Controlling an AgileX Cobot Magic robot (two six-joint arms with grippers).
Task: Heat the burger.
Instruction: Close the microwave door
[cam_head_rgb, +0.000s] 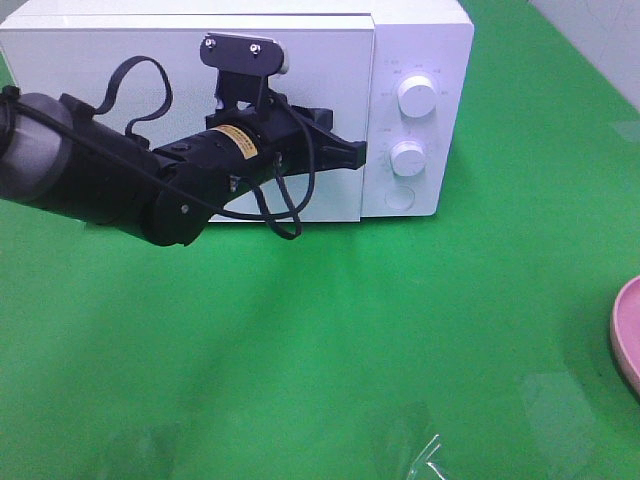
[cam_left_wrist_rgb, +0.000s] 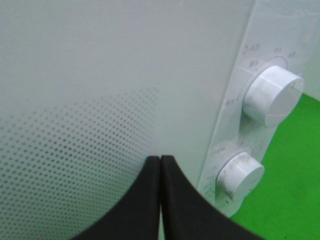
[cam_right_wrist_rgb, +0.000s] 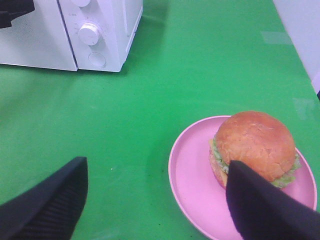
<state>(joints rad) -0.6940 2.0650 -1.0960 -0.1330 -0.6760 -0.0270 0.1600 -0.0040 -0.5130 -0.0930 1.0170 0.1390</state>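
While the white box-shaped microwave (cam_head_rgb: 230, 110) is shut, the pressed-together left claw (cam_left_wrist_rgb: 160, 165) at its door, the golden-bunned burger (cam_right_wrist_rgb: 255, 145) sits unheated on a round pink plate (cam_right_wrist_rgb: 192, 185) well away, under the spread right claw (cam_right_wrist_rgb: 155, 200).
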